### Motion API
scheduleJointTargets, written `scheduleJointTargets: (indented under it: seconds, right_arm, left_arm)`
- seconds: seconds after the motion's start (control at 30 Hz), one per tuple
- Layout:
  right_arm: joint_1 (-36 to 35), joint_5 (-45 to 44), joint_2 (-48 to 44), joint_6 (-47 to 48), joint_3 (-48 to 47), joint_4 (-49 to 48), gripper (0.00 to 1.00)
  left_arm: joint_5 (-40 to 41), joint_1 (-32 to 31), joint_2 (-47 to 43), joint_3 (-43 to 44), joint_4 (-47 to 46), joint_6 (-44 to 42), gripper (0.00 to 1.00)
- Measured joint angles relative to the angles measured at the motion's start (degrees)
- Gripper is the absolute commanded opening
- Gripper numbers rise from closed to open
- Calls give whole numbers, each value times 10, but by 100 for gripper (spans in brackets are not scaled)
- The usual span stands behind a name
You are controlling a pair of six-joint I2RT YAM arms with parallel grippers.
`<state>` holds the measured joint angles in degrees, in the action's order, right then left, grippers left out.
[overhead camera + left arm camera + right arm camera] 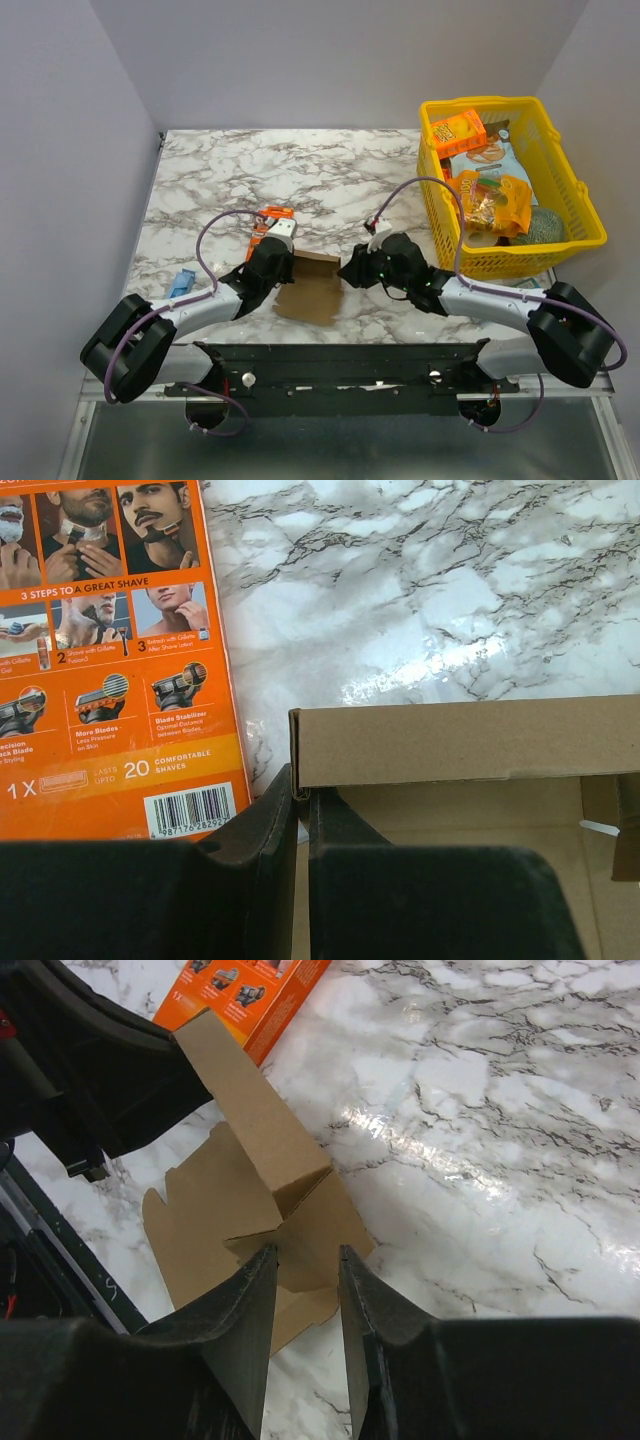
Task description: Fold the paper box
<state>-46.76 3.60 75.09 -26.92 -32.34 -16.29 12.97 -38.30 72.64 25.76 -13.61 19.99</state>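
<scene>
- Left edge of bench (300, 170), near corner: a small blue object (181, 283) is noted; its kind cannot be told.
- Left gripper (301, 780): the jaws are seen clenched to a thin slit. The left end of the paper box's upright wall is caught in that slit, so the wall is taken as grasped.
- Orange printed razor package (271, 226): it is laid flat just beyond the left gripper. It lies beside the box's far left corner; contact between the two cannot be told.
- Paper box (312, 290): it is located at the middle of the bench's near edge, between the two grippers. The base panel is laid flat on the marble. The far long wall is raised upright, and a short flap is turned inward at its right end.
- Right gripper (308, 1252): the jaws are held apart, just short of the folded right corner of the box. No clamping is seen there.
- Far right corner of bench: a yellow basket (520, 102) is filled with snack packets.
</scene>
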Motion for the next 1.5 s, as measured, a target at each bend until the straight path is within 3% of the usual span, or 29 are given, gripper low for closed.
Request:
scheduleJointTargets:
  seconds: [0.43, 1.13, 1.5]
  right_arm:
    - [-5, -5, 67, 18, -3, -51, 41]
    - [-28, -130, 138, 25, -42, -72, 42]
    - [-28, -185, 164, 19, -67, -72, 30]
  left_arm:
    - [-3, 0, 0, 0, 0, 0, 0]
    - [-4, 3, 1, -1, -4, 0, 0]
    - [-6, 4, 1, -1, -10, 0, 0]
